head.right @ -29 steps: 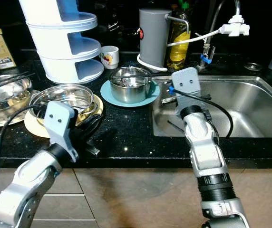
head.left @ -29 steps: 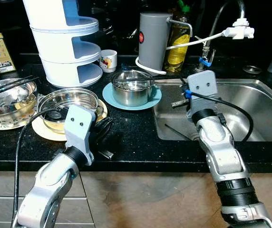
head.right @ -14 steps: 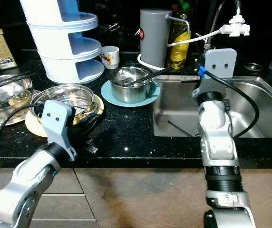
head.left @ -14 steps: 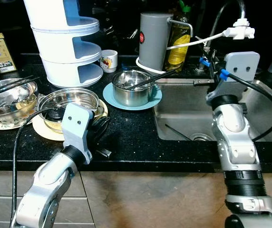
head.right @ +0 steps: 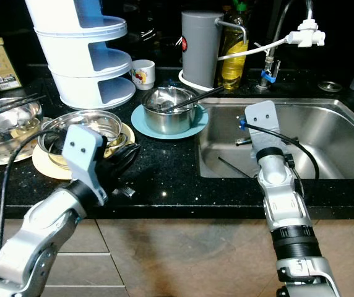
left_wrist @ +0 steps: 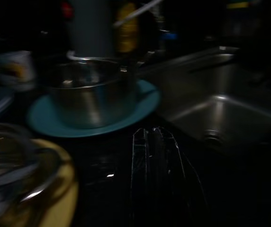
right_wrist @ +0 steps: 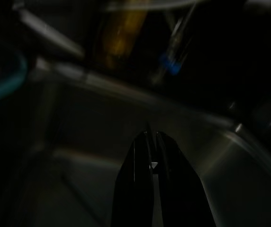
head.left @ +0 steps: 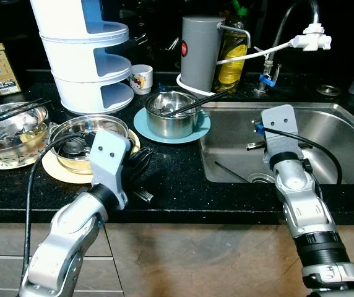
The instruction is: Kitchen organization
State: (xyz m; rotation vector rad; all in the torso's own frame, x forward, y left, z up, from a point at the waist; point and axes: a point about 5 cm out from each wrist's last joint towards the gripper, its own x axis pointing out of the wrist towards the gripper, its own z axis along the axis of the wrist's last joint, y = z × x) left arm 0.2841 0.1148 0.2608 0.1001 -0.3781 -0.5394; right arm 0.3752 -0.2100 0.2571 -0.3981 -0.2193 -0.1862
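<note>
Left eye view, nearest first: your left claw (head.left: pixel 141 162) rests low over the black worktop (head.left: pixel 177 185), just beside the yellow plate (head.left: pixel 56 170) that carries a steel bowl (head.left: pixel 87 133). In its wrist view the fingers lie pressed together with nothing between them.

Your right claw (right_wrist: pixel 150 163) hangs over the near part of the sink (head.left: pixel 344 133); its wrist view shows both fingers closed against each other, holding nothing. Below it one dark chopstick (head.left: pixel 229 172) lies on the sink floor, near the drain.

Further back, a small steel pot (head.left: pixel 172 114) stands on a teal plate (head.left: pixel 143 124), with a pair of chopsticks (head.left: pixel 202 101) leaning across its rim toward the sink. A second bowl (head.left: pixel 10 127) with chopsticks across it sits at the far left, and the white tiered rack (head.left: pixel 87 55) behind.

Judgement: the step in hand appears to be collecting the stray chopstick. Part the right fingers before descending, align them across the stick and not along it, and close near its middle. The steel floor looks slick, so expect the stick to roll; go down slowly and keep clear of the drain.
</note>
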